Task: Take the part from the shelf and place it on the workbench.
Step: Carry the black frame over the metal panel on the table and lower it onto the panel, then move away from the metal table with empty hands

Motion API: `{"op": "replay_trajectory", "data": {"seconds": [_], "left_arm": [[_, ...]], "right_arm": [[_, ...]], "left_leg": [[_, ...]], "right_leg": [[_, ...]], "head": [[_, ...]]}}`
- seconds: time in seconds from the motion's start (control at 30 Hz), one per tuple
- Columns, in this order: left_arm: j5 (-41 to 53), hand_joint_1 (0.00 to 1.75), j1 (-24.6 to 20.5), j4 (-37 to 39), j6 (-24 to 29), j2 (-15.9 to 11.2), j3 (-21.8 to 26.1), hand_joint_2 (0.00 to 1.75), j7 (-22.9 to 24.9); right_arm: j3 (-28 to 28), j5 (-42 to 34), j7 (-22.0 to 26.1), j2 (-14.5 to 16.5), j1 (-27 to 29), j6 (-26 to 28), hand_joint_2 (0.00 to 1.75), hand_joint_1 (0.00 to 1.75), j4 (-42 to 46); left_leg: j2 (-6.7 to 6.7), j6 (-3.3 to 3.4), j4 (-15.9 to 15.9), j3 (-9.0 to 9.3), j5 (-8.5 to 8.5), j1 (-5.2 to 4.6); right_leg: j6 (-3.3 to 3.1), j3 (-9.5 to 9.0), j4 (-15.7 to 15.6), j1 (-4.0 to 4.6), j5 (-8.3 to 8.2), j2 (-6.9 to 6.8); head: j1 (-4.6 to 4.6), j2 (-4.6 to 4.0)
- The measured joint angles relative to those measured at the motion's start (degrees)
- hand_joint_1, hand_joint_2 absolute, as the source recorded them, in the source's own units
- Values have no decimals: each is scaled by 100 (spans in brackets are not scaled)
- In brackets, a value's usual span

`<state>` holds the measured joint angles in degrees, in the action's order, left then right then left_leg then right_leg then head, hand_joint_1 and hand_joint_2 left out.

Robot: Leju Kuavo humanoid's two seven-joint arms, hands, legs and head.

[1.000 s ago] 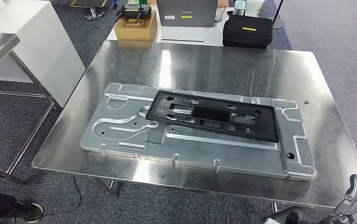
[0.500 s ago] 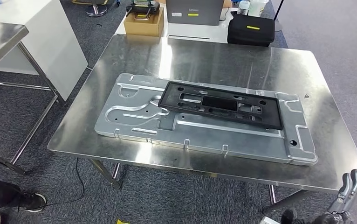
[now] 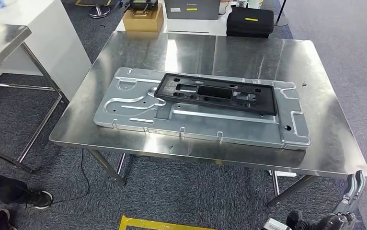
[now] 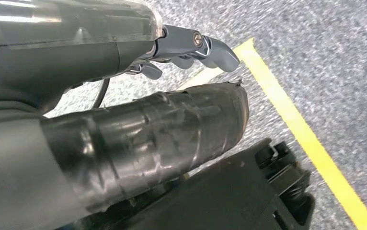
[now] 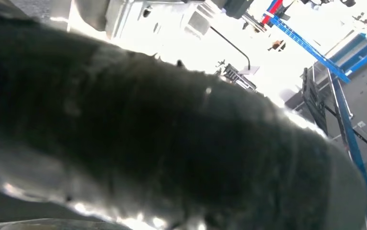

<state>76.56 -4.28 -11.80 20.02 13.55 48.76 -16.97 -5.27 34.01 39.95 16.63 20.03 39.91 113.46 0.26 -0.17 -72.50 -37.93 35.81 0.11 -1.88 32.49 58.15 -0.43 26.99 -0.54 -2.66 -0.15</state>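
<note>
1. Currently the flat black plastic frame part with rectangular cut-outs (image 3: 216, 94) lies on the wide stamped silver metal panel (image 3: 138, 103), which rests on the polished steel workbench (image 3: 268, 52) — so, judging by how things lie, the part is already down on the bench.
2. Right hand (image 3: 349, 199): low beside the near right corner of the bench, below its edge, fingers raised; it touches nothing. Whether those fingers are spread or drawn together I cannot tell, as little of the hand is visible.
3. Left hand (image 4: 191, 45): hanging over grey carpet with a yellow floor line (image 4: 306, 139), nothing in it; the grey fingers look open, though how far they are extended cannot be read with certainty.
4. Key relation — the part sits ahead of and up-left from the right hand, well apart from it, its long axis running across the bench, side to side.
5. My judgement: the right hand is the nearer one, should any correction to the part be needed.
</note>
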Motion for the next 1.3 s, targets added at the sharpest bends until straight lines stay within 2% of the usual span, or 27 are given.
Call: {"op": "replay_trajectory", "data": {"seconds": [0.03,0.07,0.13,0.17,0.23,0.3,0.33,0.37,0.4,0.47,0.5,0.53,0.57,0.63,0.7,0.73,0.77,0.83,0.9,1.0,1.03,1.07,1.1,1.13,1.17,1.23,1.3], "left_arm": [[0,0,0,0,0,-2,0,0,1],[0,0,-1,0,0,-4,1,0,3],[-3,0,-6,0,0,-12,2,0,10],[-5,0,-11,0,0,-15,2,0,13],[-9,0,-18,0,0,-19,5,0,17],[-15,0,-12,0,-1,-20,13,0,23],[-17,0,-11,0,-1,-21,16,0,28],[-19,0,-11,0,-2,-22,19,0,32],[-20,0,-14,0,-2,-23,19,0,36],[-21,0,-17,0,-2,-24,20,0,36],[-21,0,-15,0,-2,-25,21,0,36],[-21,0,-12,0,-3,-26,21,0,36],[-21,0,-11,0,-3,-27,22,0,36],[-21,0,-11,0,-4,-28,22,0,36],[-21,0,-11,0,-4,-28,22,0,36],[-22,0,-12,0,-4,-28,23,0,36],[-23,0,-14,0,-4,-28,26,0,35],[-26,0,-11,0,-4,-29,33,0,35],[-33,0,-4,0,-4,-33,41,0,36],[-55,0,3,0,-4,-37,64,0,36],[-60,0,3,0,-4,-39,75,0,36],[-65,0,3,0,-4,-41,85,0,36],[-69,0,3,0,-3,-44,93,0,36],[-73,0,0,0,-2,-48,101,0,36],[-76,0,-7,0,-1,-52,107,0,34],[-81,0,-20,0,1,-60,118,0,23],[-86,0,-16,0,2,-63,129,0,11]], "right_arm": [[0,-5,0,0,-1,0,0,0,-10],[0,-9,0,1,-1,0,0,0,-20],[0,-11,0,8,-2,0,0,0,-38],[0,-11,0,15,-5,0,0,0,-44],[0,-10,1,30,-17,0,0,0,-57],[0,-9,3,43,-36,0,0,0,-75],[0,-9,4,48,-42,0,0,0,-85],[0,-9,5,49,-46,0,0,0,-96],[0,-9,6,50,-49,0,0,0,-108],[0,-8,7,50,-54,0,0,0,-137],[0,-8,7,50,-56,0,0,0,-152],[0,-8,7,50,-56,0,0,0,-166],[0,-9,7,50,-58,0,0,0,-179],[0,-38,7,50,-67,0,0,0,-194],[2,-108,7,50,-87,0,0,0,-197],[5,-156,9,50,-94,0,0,0,-199],[12,-208,11,50,-98,0,0,0,-203],[34,-320,15,50,-97,0,0,0,-218],[63,-425,15,50,-100,0,0,0,-236],[124,-641,-10,41,-101,-8,0,0,-287],[140,-719,-25,32,-101,-11,0,0,-315],[150,-799,-40,19,-101,-11,0,0,-343],[158,-882,-54,2,-100,-11,0,0,-369],[169,-970,-66,-18,-100,-11,0,0,-392],[182,-1057,-78,-37,-98,-11,0,0,-408],[210,-1227,-94,-79,-96,-19,0,0,-432],[234,-1396,-98,-122,-92,-34,0,0,-451]], "left_leg": [[0,-4,-141,28,-13,3],[1,-2,-85,154,-142,5],[0,24,549,670,-427,4],[0,44,982,967,-470,-6],[-3,98,1525,1282,-412,-32],[1,176,1622,1266,-449,-39],[12,221,1640,1237,-505,-32],[24,270,1657,1194,-569,-23],[37,312,1673,1137,-637,-15],[53,358,1664,989,-750,-26],[57,362,1652,908,-806,-30],[60,356,1633,822,-862,-34],[61,347,1606,733,-912,-35],[57,314,1534,571,-993,-34],[49,263,1448,450,-1051,-48],[47,230,1417,409,-1082,-53],[47,195,1399,375,-1119,-55],[41,121,1366,315,-1138,-39],[28,64,1152,213,-885,-20],[21,18,220,-41,-163,2],[21,12,-24,-56,-79,5],[21,12,-100,12,-127,6],[21,19,40,183,-289,7],[20,35,347,443,-458,6],[19,56,744,726,-521,0],[14,117,1397,1138,-481,-26],[12,194,1585,1191,-456,-52]], "right_leg": [[4,82,14,6,-54,-5],[12,166,33,9,-105,-8],[40,306,83,9,-196,-11],[63,358,109,15,-238,-11],[123,404,127,20,-325,-17],[193,416,111,17,-411,-22],[224,435,132,10,-389,-13],[252,471,218,4,-266,-1],[277,530,403,-3,-43,11],[313,687,1047,-27,531,25],[329,739,1379,-36,695,25],[340,732,1596,-45,722,24],[346,641,1635,-53,627,24],[342,171,1142,-73,339,25],[309,-356,381,-60,314,31],[285,-496,133,-44,373,36],[257,-536,10,-22,420,40],[176,-480,-37,-28,382,36],[82,-392,-53,-39,288,18],[8,-180,-45,0,124,-9],[6,-89,-35,12,60,-12],[9,5,-18,20,0,-14],[17,96,6,23,-51,-14],[29,181,40,24,-97,-13],[46,253,73,27,-137,-11],[102,335,113,29,-219,-13],[171,356,104,24,-312,-22]], "head": [[0,0],[0,0],[2,0],[2,0],[0,0],[-1,0],[0,0],[-2,0],[-4,0],[-6,0],[-5,0],[-5,0],[-4,0],[-4,0],[-2,0],[-1,0],[1,0],[1,0],[5,0],[18,0],[18,0],[18,0],[19,0],[19,0],[20,0],[15,0],[17,0]]}}
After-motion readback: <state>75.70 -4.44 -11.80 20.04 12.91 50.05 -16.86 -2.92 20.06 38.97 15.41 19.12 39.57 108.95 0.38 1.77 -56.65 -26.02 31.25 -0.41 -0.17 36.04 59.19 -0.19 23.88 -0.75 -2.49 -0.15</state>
